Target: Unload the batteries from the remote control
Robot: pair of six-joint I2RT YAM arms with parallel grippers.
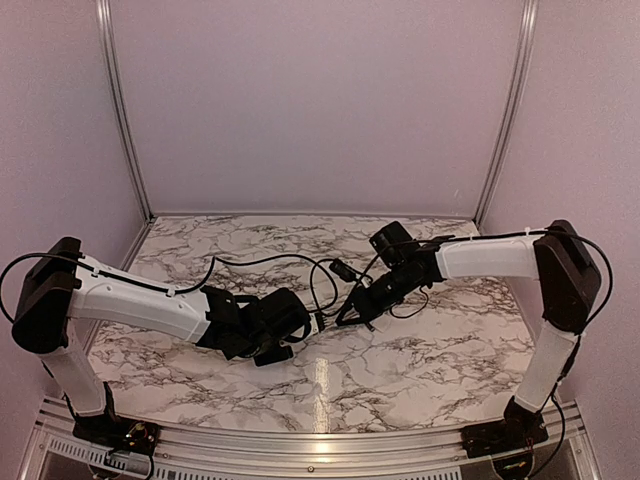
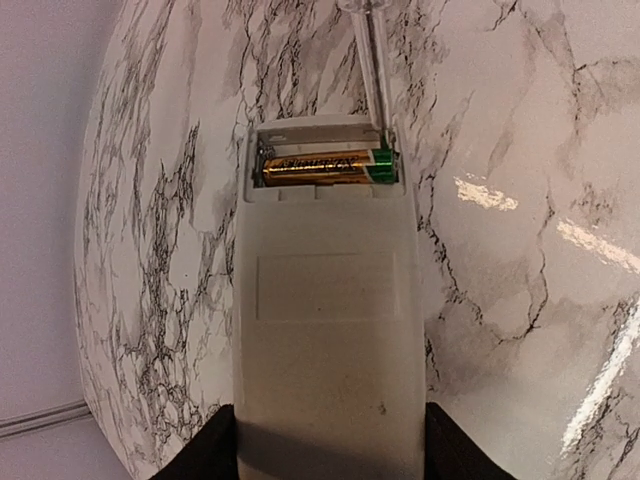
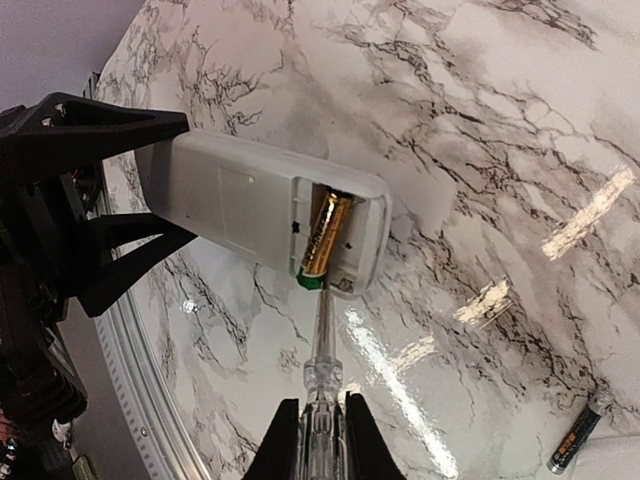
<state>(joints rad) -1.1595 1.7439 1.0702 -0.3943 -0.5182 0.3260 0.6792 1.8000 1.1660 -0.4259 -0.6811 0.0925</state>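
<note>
My left gripper is shut on the white remote control and holds it above the marble table, its open battery compartment facing up. One gold battery with a green end lies in the compartment. My right gripper is shut on a clear-handled pointed tool. The tool's tip touches the battery's green end at the compartment's edge. A second battery, dark with a gold end, lies loose on the table at the lower right. In the top view both grippers meet at the table's middle.
The left gripper's black fingers flank the remote in the right wrist view. A pale flat piece shows at the bottom right corner beside the loose battery. A metal rail runs along the table's near edge. Cables hang between the arms.
</note>
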